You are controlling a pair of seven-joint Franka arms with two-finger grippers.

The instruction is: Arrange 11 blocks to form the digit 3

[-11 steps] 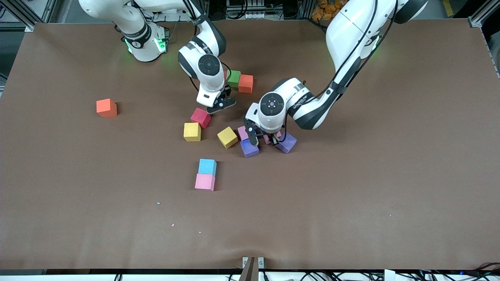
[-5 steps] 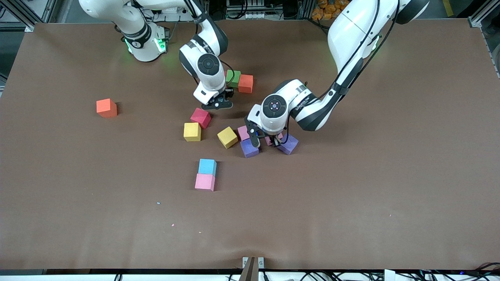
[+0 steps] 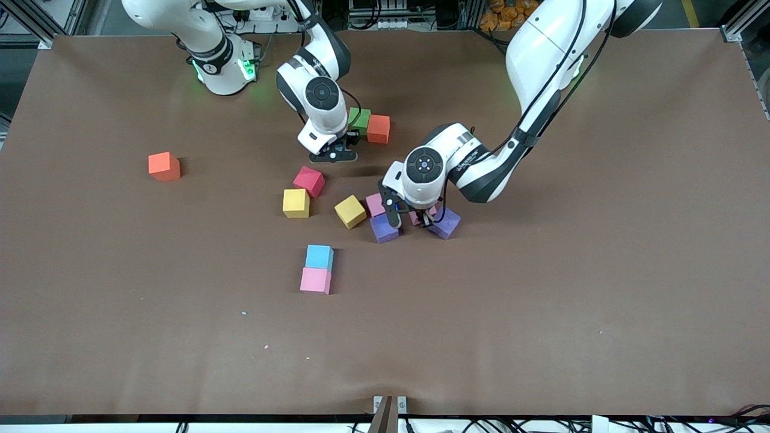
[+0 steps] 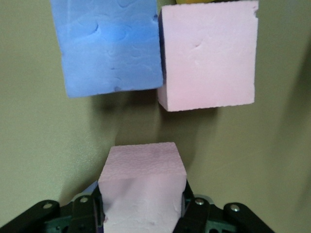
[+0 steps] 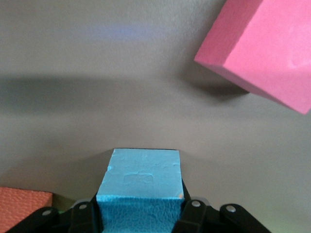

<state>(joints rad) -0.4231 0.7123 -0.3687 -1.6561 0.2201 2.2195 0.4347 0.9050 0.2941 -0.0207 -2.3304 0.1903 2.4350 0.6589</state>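
L arm reaches in from its end of the table. The left gripper is low amid a cluster mid-table, fingers clamped on a pink cube. The front cam shows only a sliver of that cube. The L wrist cam shows it cut off by the picture's bottom edge, square-on, with a second pink cube and a purple cube (bluish in that view) side by side just ahead of it. A second purple cube sits at the cluster's L-arm edge and a yellow cube, turned diagonal, at its R-arm edge. The right gripper is over bare table between a green cube and a crimson cube, fingers closed on a light-blue cube that only the R wrist cam shows; can't tell if it touches the table. A red-orange cube touches the green one. Another yellow cube is just beside the crimson one, which is also skewed. Nearer the front cam, a blue cube and a third pink cube touch, the pair lined up toward that cam. An orange cube sits alone toward the R-arm end. The cubes lie scattered.
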